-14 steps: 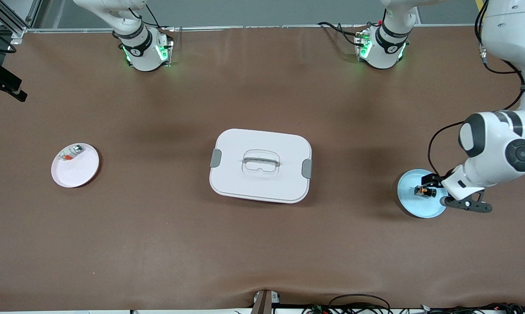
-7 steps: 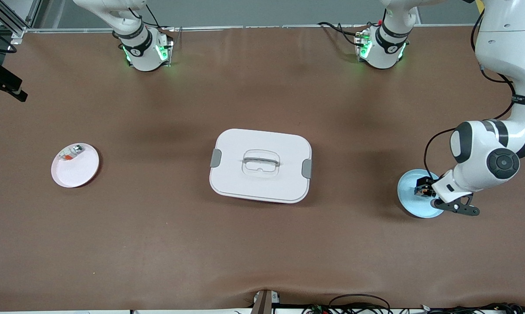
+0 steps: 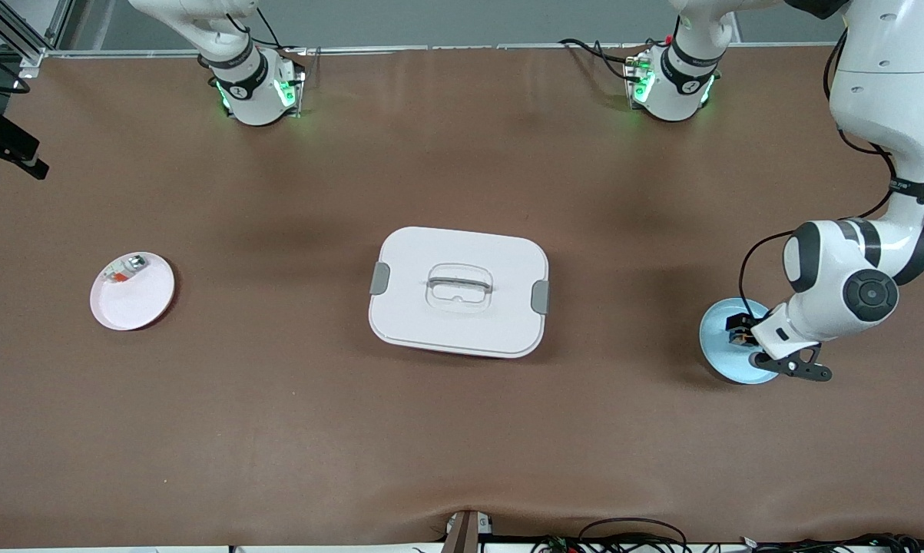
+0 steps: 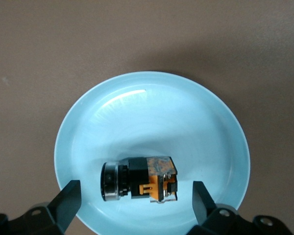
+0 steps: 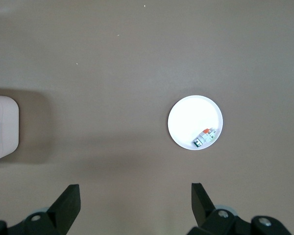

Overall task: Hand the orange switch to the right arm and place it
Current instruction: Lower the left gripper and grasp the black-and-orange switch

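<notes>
The orange switch [image 3: 739, 331], a tiny black block with an orange middle, lies on its side in a light blue plate [image 3: 719, 349] at the left arm's end of the table. My left gripper [image 3: 747, 336] hangs low over that plate. In the left wrist view the switch [image 4: 139, 178] lies between the wide-apart fingers [image 4: 69, 197] of the open left gripper [image 4: 136, 190], touching neither, on the blue plate [image 4: 137, 112]. My right gripper [image 5: 136, 196] is open and empty, high above bare table, at the left edge of the front view.
A white lidded container [image 3: 458, 292] with grey clips stands mid-table. A white plate [image 3: 143, 303] at the right arm's end holds a small silver-white piece [image 3: 124, 270] with a red-orange bit. The right wrist view shows that plate [image 5: 195, 117] and the container's corner [image 5: 2, 129].
The left arm's wrist has come almost straight down over the blue plate, covering more of it. The switch, the plates and the container have not moved.
</notes>
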